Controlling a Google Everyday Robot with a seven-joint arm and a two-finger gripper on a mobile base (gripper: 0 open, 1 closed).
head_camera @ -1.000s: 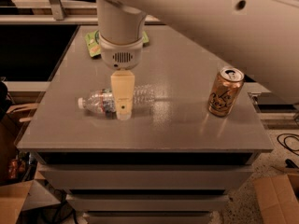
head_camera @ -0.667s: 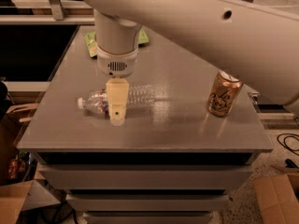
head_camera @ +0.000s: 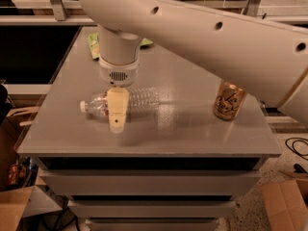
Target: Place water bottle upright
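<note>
The water bottle [head_camera: 140, 99] lies on its side on the grey table [head_camera: 192, 134], left of centre. It is clear and ribbed, and its white cap [head_camera: 83, 106] points left. My gripper [head_camera: 117, 113] hangs straight down from the white wrist [head_camera: 118, 57] and sits over the bottle's shoulder, covering the label area. Its cream tip reaches down in front of the bottle, close to the table top. The big white arm [head_camera: 216, 37] crosses the upper right of the view.
A gold drink can [head_camera: 229, 100] stands upright at the table's right side. A green packet [head_camera: 93, 45] lies at the back left, partly behind the wrist. Cardboard boxes sit on the floor at the lower left [head_camera: 14, 206] and lower right [head_camera: 286, 203].
The arm has swung left and nearer the camera. The gripper has shifted a little left and lower along the bottle. The bottle and the can have not moved.
</note>
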